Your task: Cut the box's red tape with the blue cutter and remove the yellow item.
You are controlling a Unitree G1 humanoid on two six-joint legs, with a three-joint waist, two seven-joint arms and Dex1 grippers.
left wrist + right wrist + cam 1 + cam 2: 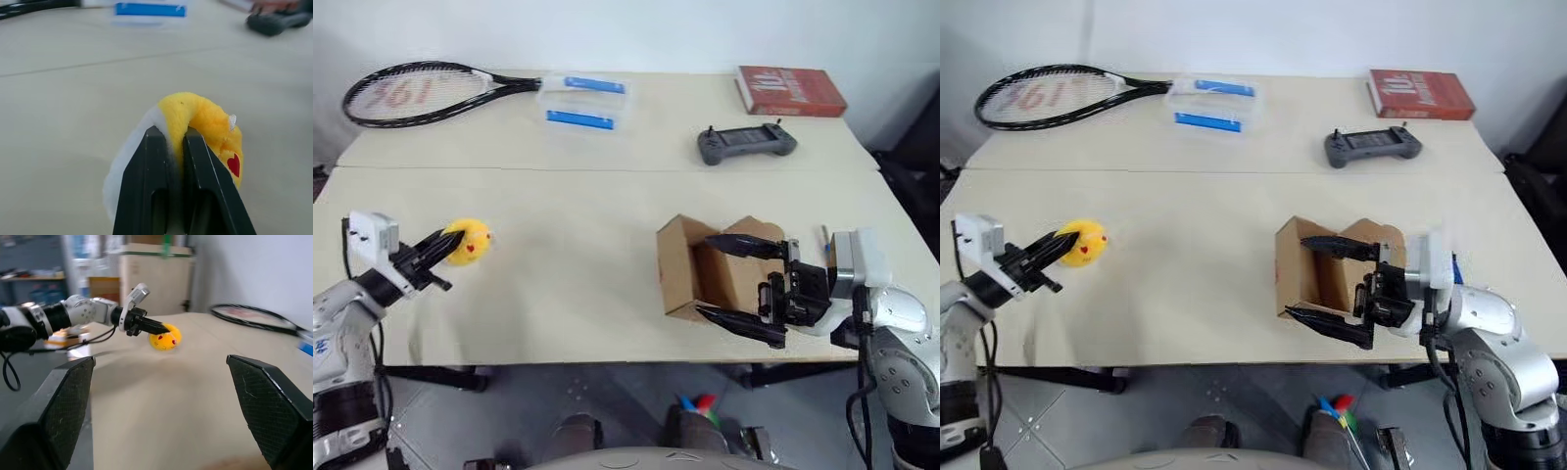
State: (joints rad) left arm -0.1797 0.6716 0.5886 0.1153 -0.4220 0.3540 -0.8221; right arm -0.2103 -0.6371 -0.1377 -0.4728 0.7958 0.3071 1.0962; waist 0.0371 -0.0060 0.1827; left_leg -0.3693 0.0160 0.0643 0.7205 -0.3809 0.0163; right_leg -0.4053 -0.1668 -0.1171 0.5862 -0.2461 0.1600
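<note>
**Desk:** Where is the yellow plush (468, 241) now?

**Photographer:** Out of the cardboard box (690, 266), pinched between the 2 pressed-together fingers of the robot's left hand (442, 245), just above the table (568, 294) near its left edge, well apart from the box.

**Desk:** And the right hand (744, 291)?

**Photographer:** Spread wide, above the open box, with nothing between the fingers. The plush seems carried aside for setting down. The blue cutter can be partly made out behind the right hand.
</note>
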